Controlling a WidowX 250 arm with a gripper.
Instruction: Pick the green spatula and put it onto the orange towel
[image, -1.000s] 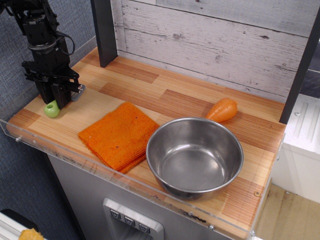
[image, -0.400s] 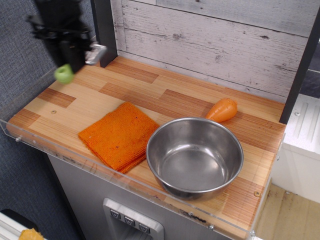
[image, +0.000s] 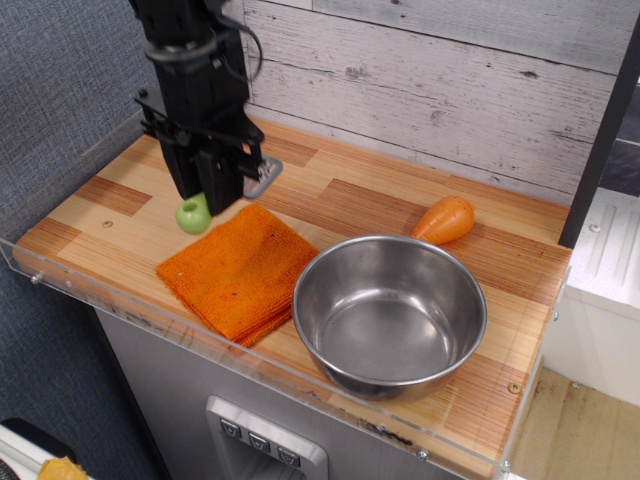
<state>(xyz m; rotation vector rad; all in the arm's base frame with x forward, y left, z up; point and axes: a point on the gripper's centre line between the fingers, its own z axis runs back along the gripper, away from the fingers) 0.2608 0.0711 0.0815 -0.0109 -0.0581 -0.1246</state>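
My black gripper (image: 217, 196) is shut on the green spatula (image: 194, 213) and holds it in the air. The light-green handle end sticks out at the lower left and the grey blade (image: 263, 177) sticks out at the right. The spatula hangs just above the far left corner of the orange towel (image: 240, 268), which lies folded on the wooden counter left of the steel bowl.
A steel bowl (image: 390, 313) stands at the front right, touching the towel's edge. An orange carrot toy (image: 444, 219) lies behind the bowl. A clear plastic rail (image: 150, 322) runs along the counter's front edge. A dark post (image: 208, 70) stands at the back left.
My gripper lifted the spatula off the counter's left end, rose, then moved right and down to the towel's far left corner, still holding it.
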